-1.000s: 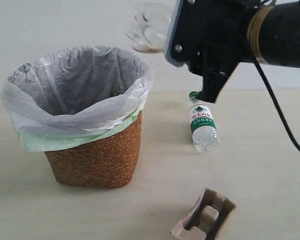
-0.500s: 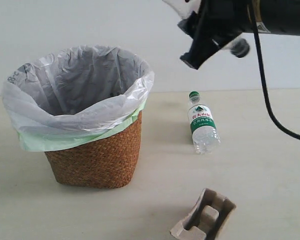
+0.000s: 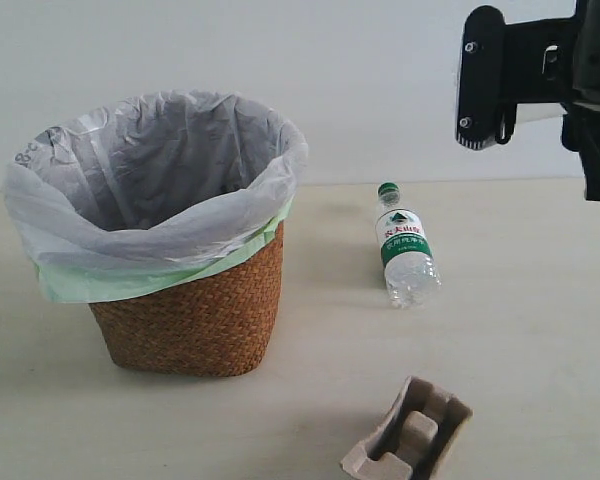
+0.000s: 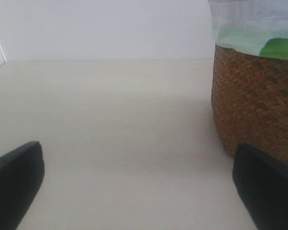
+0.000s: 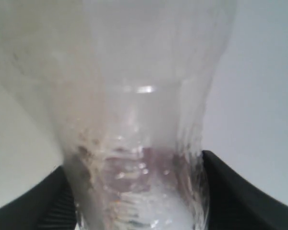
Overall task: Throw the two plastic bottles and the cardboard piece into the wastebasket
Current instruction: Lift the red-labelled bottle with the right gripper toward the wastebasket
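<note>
A: So, what is the status of the right tool (image 5: 141, 191)?
B: It is clenched on a clear bottle (image 5: 139, 110), whose body is pinched between both fingers (image 5: 230, 191). The cap is not seen; a reddish tint is visible low on the body. In the exterior view the right arm (image 3: 540, 70) is placed high, well to the right of the wastebasket (image 3: 190, 310). The held bottle is not visible there.
A: And the left tool (image 4: 139, 191)?
B: Released, with nothing between the fingers. It is held low over the counter (image 4: 110, 120), just beside the basket's wicker wall.
A: Other items?
B: On the counter the green-cap bottle (image 3: 405, 250) is laid on its side, near the basket on its right in the exterior view. At the front the cardboard piece (image 3: 410, 440) is set apart from both.
A: How should the drop be done?
B: The arm is to be carried left until the bottle is centred over the bag opening, not just over the rim. Height is to be held above the liner (image 3: 160, 170) so the bag is not snagged. Release is advised only once the swing is settled; otherwise the bottle could be bounced off the rim.
</note>
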`<state>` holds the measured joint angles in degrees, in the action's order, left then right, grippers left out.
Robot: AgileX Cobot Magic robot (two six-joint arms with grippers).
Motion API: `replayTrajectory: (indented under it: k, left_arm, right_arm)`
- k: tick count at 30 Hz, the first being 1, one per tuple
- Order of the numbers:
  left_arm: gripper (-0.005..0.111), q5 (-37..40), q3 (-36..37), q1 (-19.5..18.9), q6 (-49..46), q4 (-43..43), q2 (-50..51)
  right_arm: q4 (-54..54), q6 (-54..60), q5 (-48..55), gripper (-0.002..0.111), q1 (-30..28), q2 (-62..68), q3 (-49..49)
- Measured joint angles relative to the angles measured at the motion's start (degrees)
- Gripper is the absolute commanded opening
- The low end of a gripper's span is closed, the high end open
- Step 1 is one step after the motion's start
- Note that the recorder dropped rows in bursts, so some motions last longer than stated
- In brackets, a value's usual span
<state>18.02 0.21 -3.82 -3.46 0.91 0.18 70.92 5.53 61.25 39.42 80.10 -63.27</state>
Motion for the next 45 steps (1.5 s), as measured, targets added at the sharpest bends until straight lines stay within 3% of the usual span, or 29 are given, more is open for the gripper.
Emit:
replayTrajectory:
  k: [4,13,21,28,34,39,42,45]
  left_arm:
    - [0.108,0.0,0.0,0.0,0.0,0.0,0.0]
    - [0.108,0.0,0.0,0.0,0.0,0.0,0.0]
    - [0.108,0.0,0.0,0.0,0.0,0.0,0.0]
    - [0.108,0.0,0.0,0.0,0.0,0.0,0.0]
    - [0.108,0.0,0.0,0.0,0.0,0.0,0.0]
    - [0.108,0.0,0.0,0.0,0.0,0.0,0.0]
    - [0.108,0.0,0.0,0.0,0.0,0.0,0.0]
    - [0.108,0.0,0.0,0.0,0.0,0.0,0.0]
  right_arm:
    - [-5.5,-0.6,-6.0,0.0,0.0,0.0,0.0]
    - [-34.2,0.0,-44.9,0.0,0.9,0.3,-2.0]
    - [-39.8,1.7,-52.1,0.0,5.6,0.3,-6.4]
    - [-34.8,4.4,-41.7,0.0,6.2,1.2,-6.4]
    - [-14.2,3.7,-15.9,0.0,6.2,2.4,-6.4]
    - [7.3,-3.3,2.5,0.0,6.2,2.4,-6.4]
    - [15.6,-4.6,7.1,0.0,6.2,2.4,-6.5]
    - [16.5,-4.9,7.3,0.0,6.2,2.4,-6.7]
